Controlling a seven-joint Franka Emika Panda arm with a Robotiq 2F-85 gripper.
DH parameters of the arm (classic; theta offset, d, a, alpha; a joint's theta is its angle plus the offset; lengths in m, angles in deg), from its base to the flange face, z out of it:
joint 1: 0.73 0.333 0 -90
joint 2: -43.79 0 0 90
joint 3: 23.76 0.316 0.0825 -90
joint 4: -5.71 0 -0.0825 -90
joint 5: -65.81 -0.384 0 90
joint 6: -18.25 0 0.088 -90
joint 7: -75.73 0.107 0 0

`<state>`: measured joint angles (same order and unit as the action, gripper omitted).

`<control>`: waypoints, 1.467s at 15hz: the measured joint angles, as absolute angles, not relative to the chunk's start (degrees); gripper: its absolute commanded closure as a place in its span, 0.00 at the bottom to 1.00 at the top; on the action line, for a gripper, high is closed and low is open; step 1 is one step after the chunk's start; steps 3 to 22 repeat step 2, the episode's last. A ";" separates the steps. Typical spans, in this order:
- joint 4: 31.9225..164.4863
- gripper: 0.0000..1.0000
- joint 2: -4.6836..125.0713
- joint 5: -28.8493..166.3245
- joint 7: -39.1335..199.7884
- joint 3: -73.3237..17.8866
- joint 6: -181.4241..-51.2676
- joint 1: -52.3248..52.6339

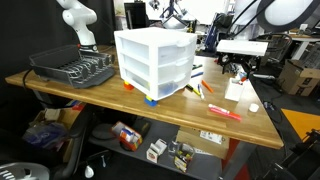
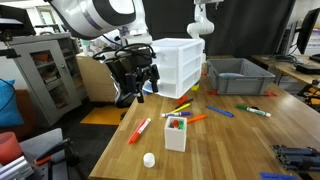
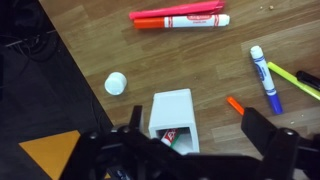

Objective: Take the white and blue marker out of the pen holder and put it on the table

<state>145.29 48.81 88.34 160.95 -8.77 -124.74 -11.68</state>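
A white square pen holder (image 3: 172,112) stands on the wooden table (image 3: 80,40). Inside it I see red and green marker ends; no white and blue marker shows there. A white and blue marker (image 3: 264,78) lies flat on the table to the holder's right. My gripper (image 3: 195,135) is open and empty, hovering above the holder with its dark fingers on either side. In both exterior views the gripper (image 2: 140,92) (image 1: 238,70) hangs well above the tabletop, near the holder (image 2: 176,132) (image 1: 238,90).
A red and white marker (image 3: 180,18), a white cap (image 3: 117,83), an orange marker (image 3: 236,104) and a yellow-green one (image 3: 295,80) lie around the holder. A white drawer unit (image 1: 155,62) and dark dish rack (image 1: 72,68) stand further along. The table edge is close by (image 2: 115,150).
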 measured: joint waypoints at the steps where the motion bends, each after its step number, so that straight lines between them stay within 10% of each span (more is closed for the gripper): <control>1: 145.66 0.00 48.53 88.01 160.88 -8.33 -124.80 -12.08; 22: 145.75 0.00 48.60 87.92 160.88 -8.14 -124.86 -12.15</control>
